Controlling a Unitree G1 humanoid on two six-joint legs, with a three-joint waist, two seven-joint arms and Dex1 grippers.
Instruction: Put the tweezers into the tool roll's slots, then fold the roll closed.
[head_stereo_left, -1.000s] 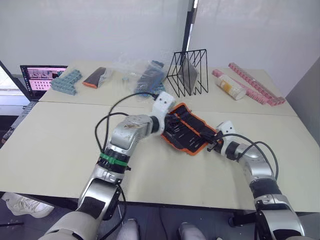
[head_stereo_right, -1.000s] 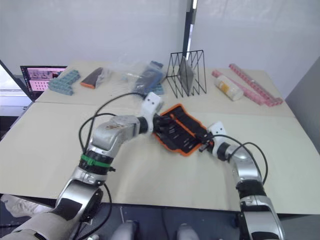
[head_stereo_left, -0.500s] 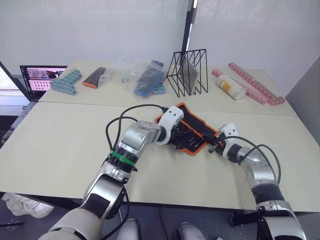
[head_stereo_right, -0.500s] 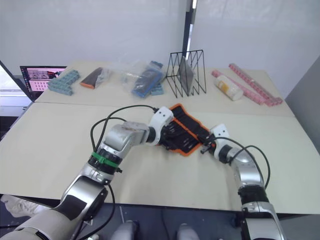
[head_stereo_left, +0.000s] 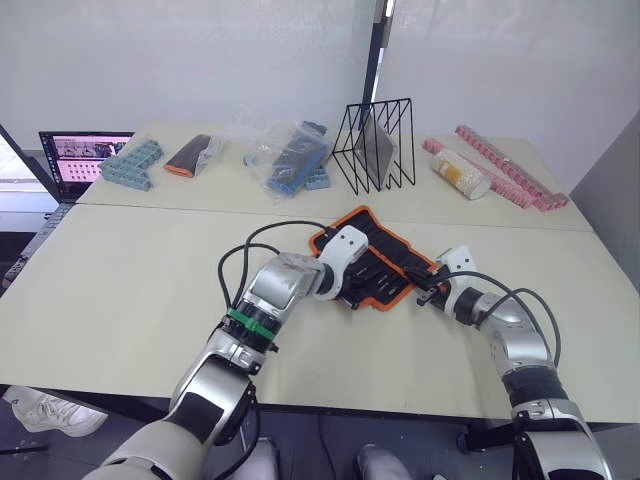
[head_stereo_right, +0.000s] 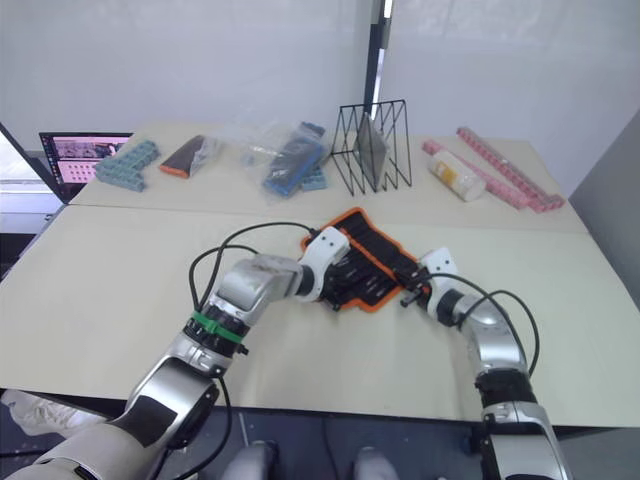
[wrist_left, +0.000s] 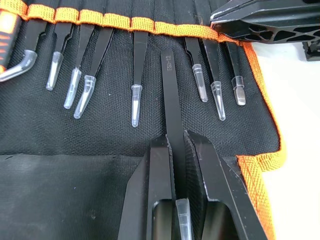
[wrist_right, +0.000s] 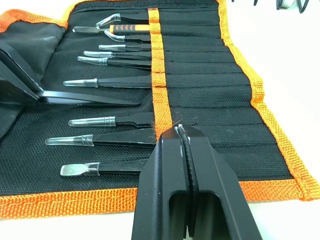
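Two grippers at work on the tool roll (head_stereo_left: 372, 262). Left gripper (wrist_left: 176, 150) clenched on one black tweezer (wrist_left: 170, 95), held near its capped end, its other end pointing at the orange slot band (wrist_left: 120, 22) but not yet under it. Right gripper (wrist_right: 181, 137) pinched shut on the orange slot band at the roll's near end, pressing it down. Lying open and flat on the desk (head_stereo_left: 120, 280), that roll, black with orange trim, set at a slant between both arms. Seated in slots either side of the held one: other tweezers (wrist_right: 107, 82) with clear tip caps, plus one orange-handled piece (wrist_right: 127, 27) at the far end. Further back on the desk: black wire rack (head_stereo_left: 378, 145), clear plastic bag with dark contents (head_stereo_left: 285, 155), blue-grey blocks (head_stereo_left: 132, 163), small black-and-orange pouch (head_stereo_left: 190, 155), pale bottle (head_stereo_left: 460, 173) and pink strips (head_stereo_left: 510, 165). Laptop screen (head_stereo_left: 85, 158) at the far left edge.
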